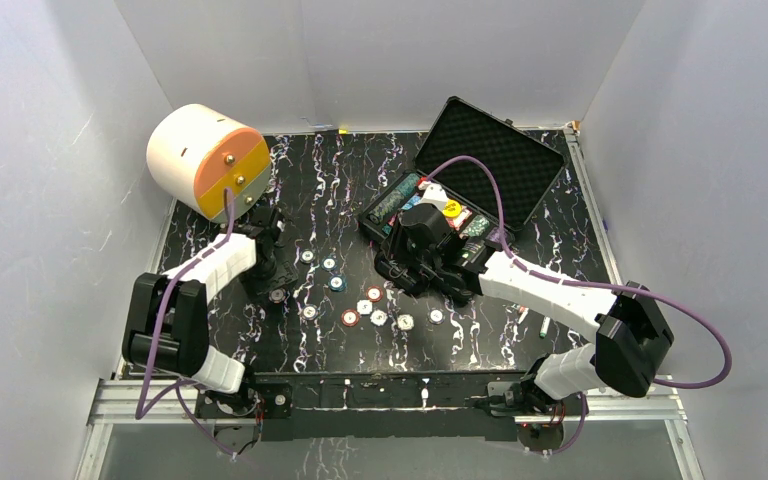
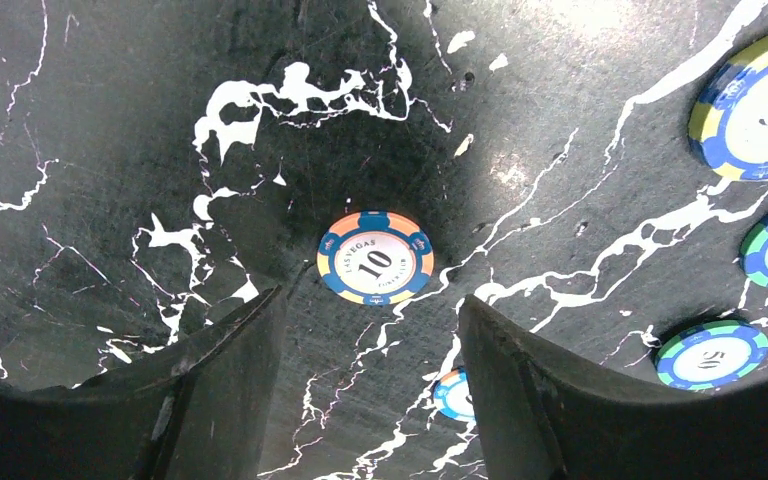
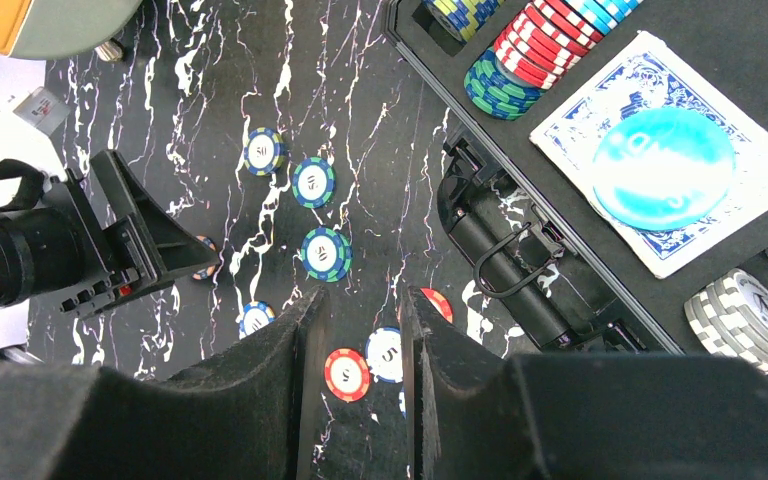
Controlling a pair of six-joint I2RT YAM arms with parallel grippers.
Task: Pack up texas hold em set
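Observation:
The black case [image 1: 402,215] lies open at the back right, with its foam-lined lid [image 1: 495,160] propped up. In the right wrist view it holds rows of coloured chips [image 3: 540,45] and a card deck [image 3: 585,120] with a teal disc [image 3: 663,168] on top. Several loose chips [image 1: 364,307] lie on the marble table. My left gripper [image 2: 370,315] is open and empty, low over an orange-and-blue "10" chip [image 2: 375,257]. My right gripper [image 3: 362,330] is narrowly open and empty, above a red "5" chip [image 3: 346,374] and just left of the case's front edge.
The white-and-orange round drawer unit [image 1: 208,160] stands at the back left, close behind the left arm. White walls enclose the table on three sides. A small green pen-like thing [image 1: 544,326] lies beside the right forearm. The case handle [image 3: 505,265] sticks out toward the loose chips.

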